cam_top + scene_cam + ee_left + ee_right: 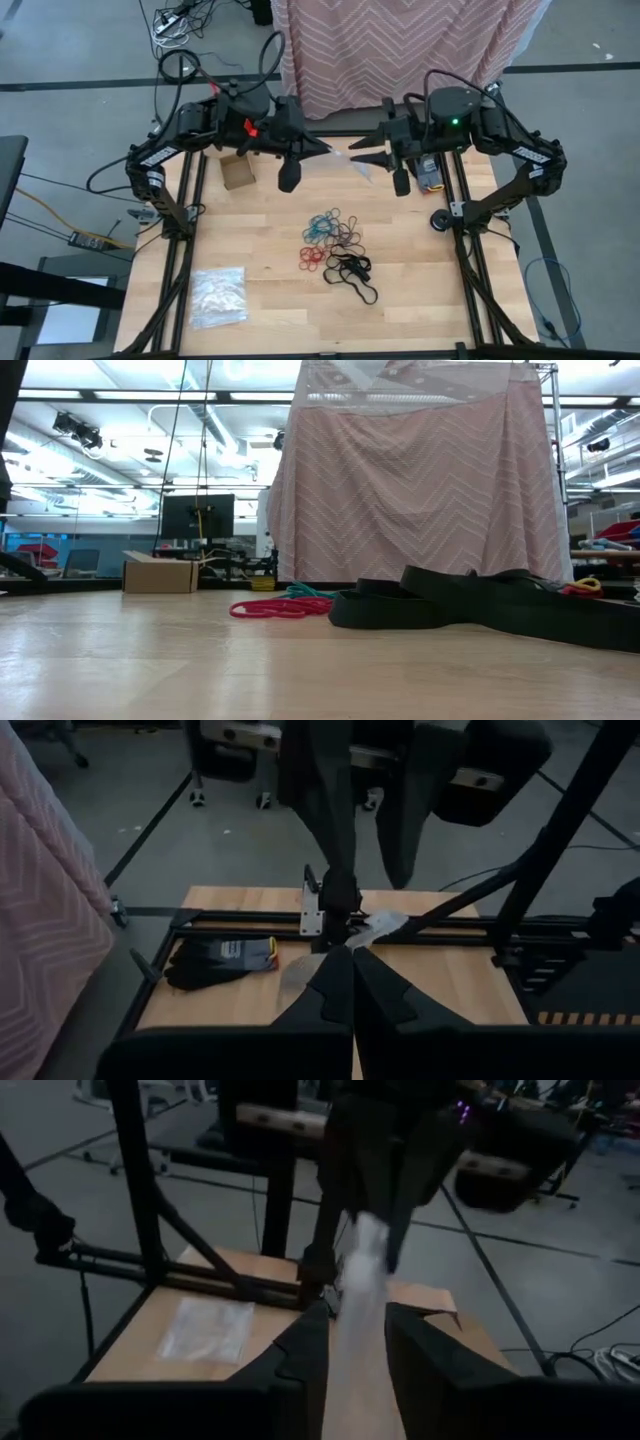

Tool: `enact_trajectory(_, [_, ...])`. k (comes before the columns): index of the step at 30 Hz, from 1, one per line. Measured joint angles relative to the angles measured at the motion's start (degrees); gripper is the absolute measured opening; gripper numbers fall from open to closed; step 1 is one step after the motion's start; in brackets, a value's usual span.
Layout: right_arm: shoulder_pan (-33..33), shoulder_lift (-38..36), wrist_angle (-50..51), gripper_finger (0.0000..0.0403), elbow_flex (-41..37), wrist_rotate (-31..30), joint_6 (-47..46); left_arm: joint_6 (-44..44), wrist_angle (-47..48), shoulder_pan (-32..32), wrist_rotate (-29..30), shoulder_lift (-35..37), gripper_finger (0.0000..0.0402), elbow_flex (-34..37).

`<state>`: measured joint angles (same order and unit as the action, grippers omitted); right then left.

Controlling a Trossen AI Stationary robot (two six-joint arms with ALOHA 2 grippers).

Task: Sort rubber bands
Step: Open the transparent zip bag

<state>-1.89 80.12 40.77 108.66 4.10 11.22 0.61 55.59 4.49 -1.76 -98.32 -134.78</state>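
The rubber bands (335, 245) lie in a loose heap of blue, red, tan and black loops on the middle of the wooden table; the low view shows them as red (270, 607) and black (480, 605) loops. Both arms hang high over the table's far edge, tips facing each other. My left gripper (326, 149) (340, 958) is shut on a small clear plastic bag (360, 165) (382, 927). My right gripper (358, 152) (358, 1335) is open, its fingers on either side of that bag (362, 1280). My left gripper pinches one end of the clear bag (356, 942) between its two fingertips, coming level from the table's left. The bag is lifted clear of the table and stretches away toward the right gripper. My right gripper's fingers flank the bag; whether they touch it I cannot tell.
A second clear bag (218, 296) lies flat at the table's near left. A small cardboard box (238, 170) (160, 573) stands at the far left, a black glove (215, 960) at the far right. A pink patterned cloth (420, 480) hangs behind the table.
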Motion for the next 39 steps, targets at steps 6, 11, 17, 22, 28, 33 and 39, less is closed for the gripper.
enact_trajectory(6, [0.0,0.8,-0.4,0.0121,0.0,0.1,-0.5,1.2,-1.1,0.0,-0.5,-1.6,0.0,0.0])
enact_trajectory(11, [0.0,1.1,0.1,0.0122,0.0,0.0,-1.6,1.2,-2.4,0.0,-1.2,-1.8,0.0,0.0])
enact_trajectory(17, [0.0,1.4,0.2,0.0087,0.0,0.0,-2.6,1.2,-2.0,0.0,-1.9,-2.0,0.0,0.0])
enact_trajectory(22, [0.0,1.3,0.7,0.0037,0.0,0.0,-2.7,1.2,-2.0,0.0,-2.0,-2.0,0.0,0.0])
enact_trajectory(28, [-0.3,1.3,2.0,0.0011,0.0,-0.4,-3.8,0.9,-2.1,0.0,-2.0,-2.0,0.0,0.0])
enact_trajectory(33, [-0.9,1.2,3.9,0.0005,-0.3,-0.4,-4.1,-0.3,-3.2,-0.1,-1.9,-1.3,0.0,0.1])
enact_trajectory(39, [-1.1,1.2,4.4,0.0005,-0.4,0.1,-4.1,-0.3,-4.8,-0.1,-3.6,1.5,0.0,0.2])
